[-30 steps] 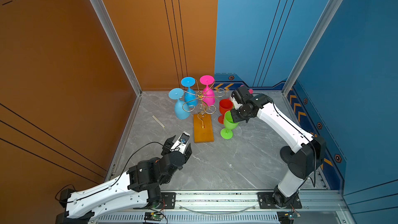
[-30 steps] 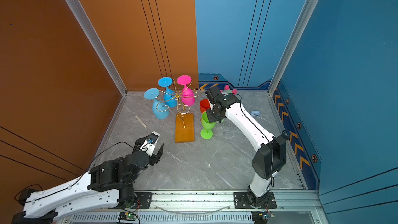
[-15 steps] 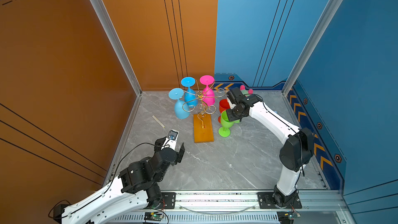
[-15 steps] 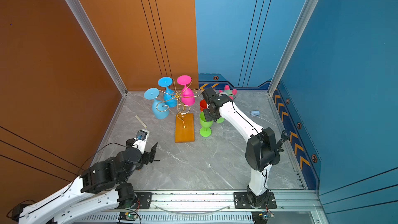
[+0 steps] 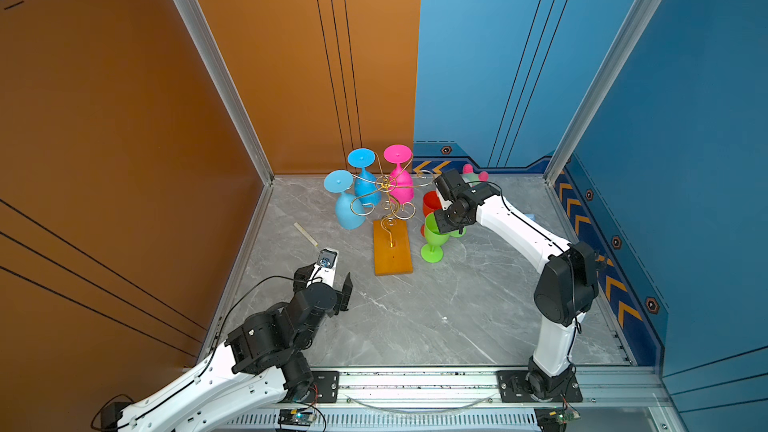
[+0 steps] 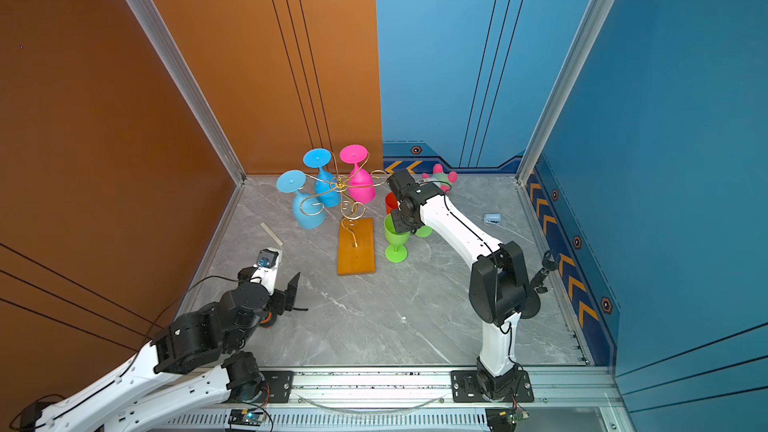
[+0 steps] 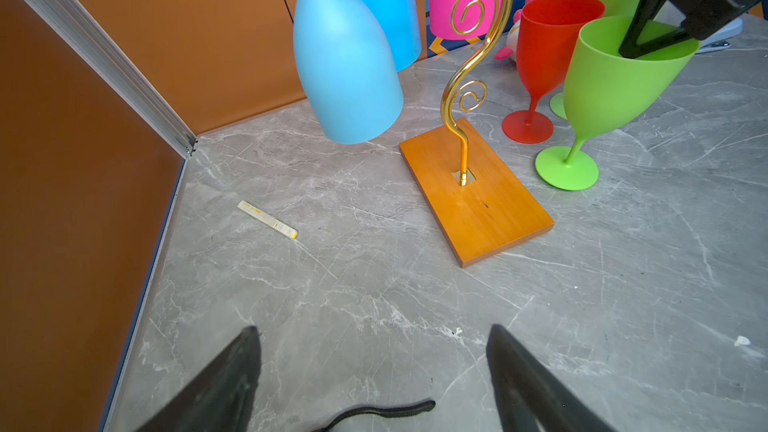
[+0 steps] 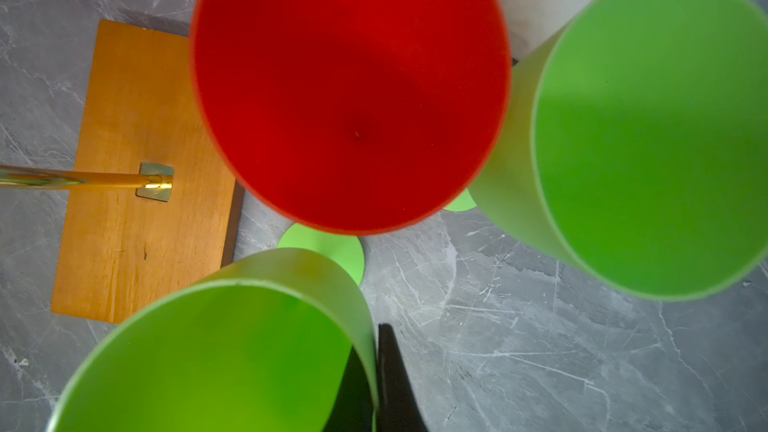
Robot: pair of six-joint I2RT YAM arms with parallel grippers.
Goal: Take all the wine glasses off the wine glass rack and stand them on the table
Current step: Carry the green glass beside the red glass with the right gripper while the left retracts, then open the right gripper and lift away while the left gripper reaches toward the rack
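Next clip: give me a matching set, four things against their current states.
1 pink glass
2 red glass
3 front green glass
4 left end effector

a rim gripped by the right end effector
b hanging upside down on the wine glass rack
c open, holding nothing
d standing upright on its foot

Pairs: 1-b, 2-d, 3-a, 4-c

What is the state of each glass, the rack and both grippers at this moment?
wine glass rack, upright, three glasses on it
near blue glass, hanging upside down
far blue glass, hanging upside down
pink glass, hanging upside down
red glass, upright on the table
near green glass, tilted, rim in the right gripper
far green glass, upright on the table
left gripper, open, empty
right gripper, shut on the near green glass
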